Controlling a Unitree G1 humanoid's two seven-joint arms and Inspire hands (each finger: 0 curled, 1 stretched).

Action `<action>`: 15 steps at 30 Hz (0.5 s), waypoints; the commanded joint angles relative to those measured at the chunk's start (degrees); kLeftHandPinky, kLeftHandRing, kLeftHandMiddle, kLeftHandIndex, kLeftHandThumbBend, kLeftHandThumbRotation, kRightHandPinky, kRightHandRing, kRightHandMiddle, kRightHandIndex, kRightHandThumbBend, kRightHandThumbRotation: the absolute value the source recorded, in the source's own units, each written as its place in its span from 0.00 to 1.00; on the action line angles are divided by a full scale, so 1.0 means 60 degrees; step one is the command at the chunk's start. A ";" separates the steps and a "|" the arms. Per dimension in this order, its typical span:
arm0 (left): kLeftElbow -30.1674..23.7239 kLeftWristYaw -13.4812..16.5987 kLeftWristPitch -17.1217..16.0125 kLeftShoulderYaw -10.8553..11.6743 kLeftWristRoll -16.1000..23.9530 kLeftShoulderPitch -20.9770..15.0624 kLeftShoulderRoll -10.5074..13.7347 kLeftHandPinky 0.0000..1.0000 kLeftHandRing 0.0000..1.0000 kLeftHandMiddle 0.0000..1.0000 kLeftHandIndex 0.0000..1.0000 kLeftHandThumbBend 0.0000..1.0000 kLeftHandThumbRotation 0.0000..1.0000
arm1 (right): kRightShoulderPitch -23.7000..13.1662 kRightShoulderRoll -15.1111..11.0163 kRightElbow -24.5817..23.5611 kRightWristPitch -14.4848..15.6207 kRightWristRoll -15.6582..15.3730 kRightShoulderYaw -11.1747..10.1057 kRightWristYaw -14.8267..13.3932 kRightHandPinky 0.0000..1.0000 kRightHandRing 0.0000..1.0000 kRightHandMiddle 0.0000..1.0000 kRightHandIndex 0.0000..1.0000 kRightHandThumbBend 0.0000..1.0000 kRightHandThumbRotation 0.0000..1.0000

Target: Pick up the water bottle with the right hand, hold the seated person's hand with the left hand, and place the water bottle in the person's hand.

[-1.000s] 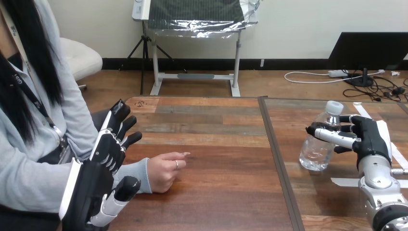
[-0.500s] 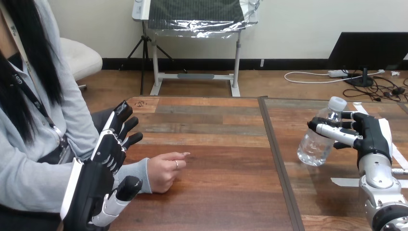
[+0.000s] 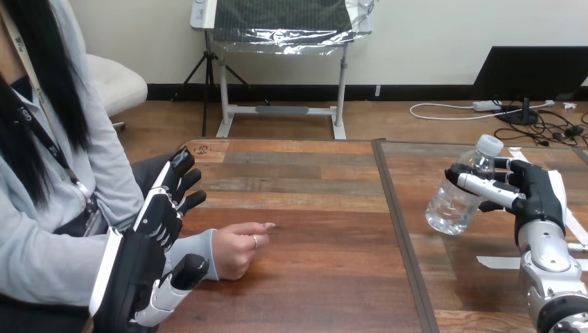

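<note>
Where your right arm comes in at the lower right, the right hand is closed around the water bottle. Its thumb reaches across the front and its fingers behind the clear body below the neck, and the palm sits behind it on the right. You have the bottle tilted, with the white cap leaning up and to the right above the fingers and the base down and to the left. The base looks to be clear of the table, over the right section of the wooden top, just right of the dark seam that runs from the far edge toward you. A strip of white tape lies on the wood below the bottle, near the silver forearm.

Over at the lower left, your left hand is open and holds nothing, with straight fingers pointing up and away from you and the thumb spread out low to the right. It stands over the person's grey sleeve; you cannot tell whether it touches the sleeve. The person's hand rests on the table just right of your left hand, loosely curled, with one finger pointing right. The bottle is well apart from that hand, across the seam on the other side of the table.
</note>
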 commanded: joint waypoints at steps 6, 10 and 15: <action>-0.0135 0.0758 -0.0290 0.0411 0.1341 -0.0649 0.0015 0.84 0.92 0.95 0.93 1.00 0.83 | -0.0973 0.0049 -0.0388 -0.0655 0.0473 -0.0346 0.0434 0.34 0.42 0.52 0.53 0.75 0.00; -0.0278 0.1212 -0.0130 0.0623 0.2266 -0.0665 0.0218 0.83 0.91 0.94 0.94 1.00 0.81 | -0.1056 0.0092 -0.0420 -0.0657 0.0667 -0.0439 0.0625 0.35 0.42 0.52 0.53 0.74 0.00; -0.0967 0.1801 0.0483 0.0954 0.3656 -0.0554 0.0455 0.82 0.90 0.94 0.94 1.00 0.74 | -0.1139 0.0113 -0.0470 -0.0701 0.0685 -0.0407 0.0666 0.35 0.42 0.51 0.53 0.73 0.00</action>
